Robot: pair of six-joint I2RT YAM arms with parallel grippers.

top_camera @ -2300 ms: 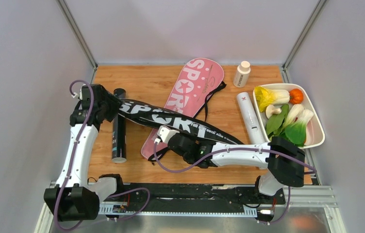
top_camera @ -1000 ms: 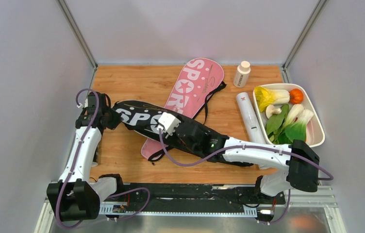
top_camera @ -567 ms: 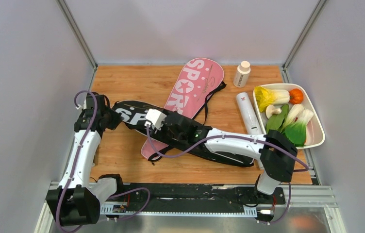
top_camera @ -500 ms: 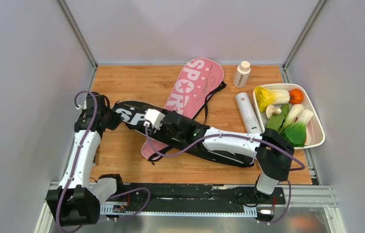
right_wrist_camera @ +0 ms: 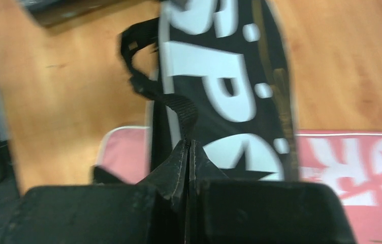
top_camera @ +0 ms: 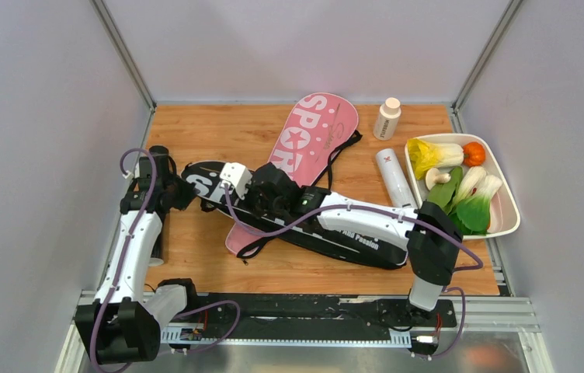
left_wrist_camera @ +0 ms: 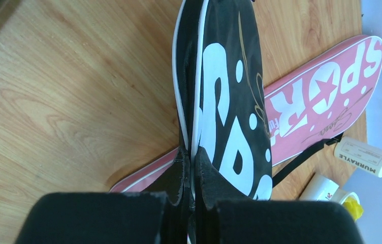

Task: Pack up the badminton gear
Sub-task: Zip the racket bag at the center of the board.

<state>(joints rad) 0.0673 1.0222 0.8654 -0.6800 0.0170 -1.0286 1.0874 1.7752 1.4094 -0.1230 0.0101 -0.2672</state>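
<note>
**Fig.** Overhead and wrist views, read from left to right.

**Left gripper** (left_wrist_camera: 191,152): clenched on the white-piped rim of the black bag (top_camera: 355,239), at the bag's rounded head end. It sits toward the left side of the desk (top_camera: 219,128).

**Black bag:** its long axis runs from that held end diagonally toward the near right. It passes under the right forearm and lies across the near end of the pink bag (top_camera: 308,132). From either gripper, then, the bulk of the bag lies away to the right.

**Right gripper** (right_wrist_camera: 188,145): just right of the left one and near it, reaching in from the right along the bag's length. It is clenched on a black webbing strap (right_wrist_camera: 179,104) that loops off the same head end (only the strap is caught between its fingers, not the bag's panel). Both arms hold this end and the left arm's base is the nearer, while the tail end rests free on the desk.

**Pink bag:** flat on the desk, with its head toward the far wall and its long axis crossing that of the black bag.

**White tube** (top_camera: 396,177): lies further right, with a small bottle (top_camera: 387,118) beyond it and a tray (top_camera: 510,210) of toy vegetables beside it.

**Surface and room:** the wooden desk is smooth and level. The left wall stands close to the left arm, so any lift or spreading of the head end likely has more room upward and toward the far left corner than sideways. The crossing over the pink bag may cause drag.
</note>
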